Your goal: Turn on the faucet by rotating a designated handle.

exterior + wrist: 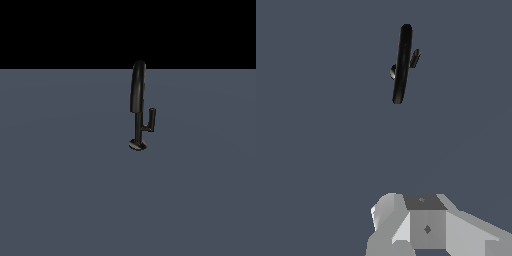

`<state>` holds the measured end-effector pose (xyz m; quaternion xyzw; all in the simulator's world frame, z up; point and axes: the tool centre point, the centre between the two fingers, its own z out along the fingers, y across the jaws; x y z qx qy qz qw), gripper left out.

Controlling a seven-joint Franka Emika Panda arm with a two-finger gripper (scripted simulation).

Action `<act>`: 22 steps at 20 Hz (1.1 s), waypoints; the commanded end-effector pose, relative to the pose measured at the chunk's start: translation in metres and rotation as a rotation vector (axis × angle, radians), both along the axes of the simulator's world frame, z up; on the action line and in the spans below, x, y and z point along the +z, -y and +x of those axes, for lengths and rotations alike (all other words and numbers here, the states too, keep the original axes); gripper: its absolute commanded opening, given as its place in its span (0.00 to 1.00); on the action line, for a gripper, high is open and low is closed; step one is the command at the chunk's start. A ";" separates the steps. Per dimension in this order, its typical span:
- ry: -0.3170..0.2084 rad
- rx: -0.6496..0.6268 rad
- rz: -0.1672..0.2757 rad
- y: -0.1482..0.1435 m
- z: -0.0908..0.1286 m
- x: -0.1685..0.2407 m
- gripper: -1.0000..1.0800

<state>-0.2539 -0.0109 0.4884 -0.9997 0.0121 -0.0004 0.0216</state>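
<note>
The grey floor (65, 190) fills the lower part of the exterior view. The faucet (138, 100) stands just right of centre there, with its handle (151, 119) on its right side. In the wrist view the gripper (426, 225) shows only its grey body, well apart from the faucet; its fingers are hidden, so I cannot tell their state. This looks like the approach step: next, close in on the handle.
</note>
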 end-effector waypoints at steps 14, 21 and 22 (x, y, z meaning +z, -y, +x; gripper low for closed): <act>-0.052 -0.058 0.055 0.000 0.024 -0.003 0.00; -0.127 -0.140 0.133 0.001 0.057 -0.010 0.00; -0.140 -0.154 0.147 0.002 0.063 -0.011 0.00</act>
